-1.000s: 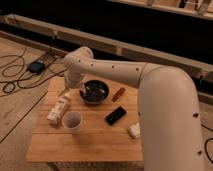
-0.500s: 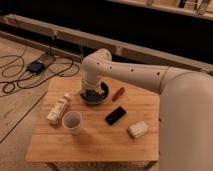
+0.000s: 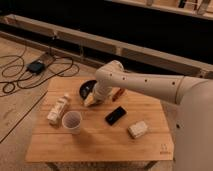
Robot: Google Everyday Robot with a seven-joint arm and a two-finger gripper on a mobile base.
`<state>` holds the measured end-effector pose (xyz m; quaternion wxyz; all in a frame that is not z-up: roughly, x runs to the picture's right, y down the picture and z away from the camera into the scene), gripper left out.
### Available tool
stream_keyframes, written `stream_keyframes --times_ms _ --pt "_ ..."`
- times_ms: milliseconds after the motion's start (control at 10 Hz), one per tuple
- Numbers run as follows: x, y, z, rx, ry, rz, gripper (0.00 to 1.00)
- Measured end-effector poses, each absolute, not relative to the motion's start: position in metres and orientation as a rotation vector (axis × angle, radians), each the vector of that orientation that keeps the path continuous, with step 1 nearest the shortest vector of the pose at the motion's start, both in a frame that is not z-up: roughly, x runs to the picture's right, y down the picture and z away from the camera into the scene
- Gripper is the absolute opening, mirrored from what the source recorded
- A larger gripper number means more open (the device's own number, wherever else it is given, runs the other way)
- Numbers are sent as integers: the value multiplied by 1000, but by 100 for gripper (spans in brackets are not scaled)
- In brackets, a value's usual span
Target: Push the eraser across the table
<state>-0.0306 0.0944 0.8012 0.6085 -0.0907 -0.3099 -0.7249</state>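
The eraser (image 3: 115, 115) is a flat black slab lying at an angle near the middle of the wooden table (image 3: 100, 147). My gripper (image 3: 93, 101) hangs at the end of the white arm (image 3: 140, 85). It is well above the table at the front edge of a dark bowl (image 3: 86, 88), a short way left of and behind the eraser, not touching it. The arm hides part of the bowl.
A paper cup (image 3: 72, 121) stands front left of the eraser. A white bottle (image 3: 57, 109) lies at the left, a whitish block (image 3: 137, 129) at the front right, and a red-orange stick (image 3: 119, 94) behind the eraser. Cables and a black box (image 3: 36, 66) lie on the floor.
The arm has swung right across the bowl, and the gripper has come down a little toward the bowl's front edge, closer to the eraser. The eraser has not moved.
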Motion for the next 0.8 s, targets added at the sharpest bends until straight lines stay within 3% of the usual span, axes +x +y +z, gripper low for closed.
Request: stream_keyframes --times_ms 800 --pt "-27 179 787 -308 -854 -1657 80"
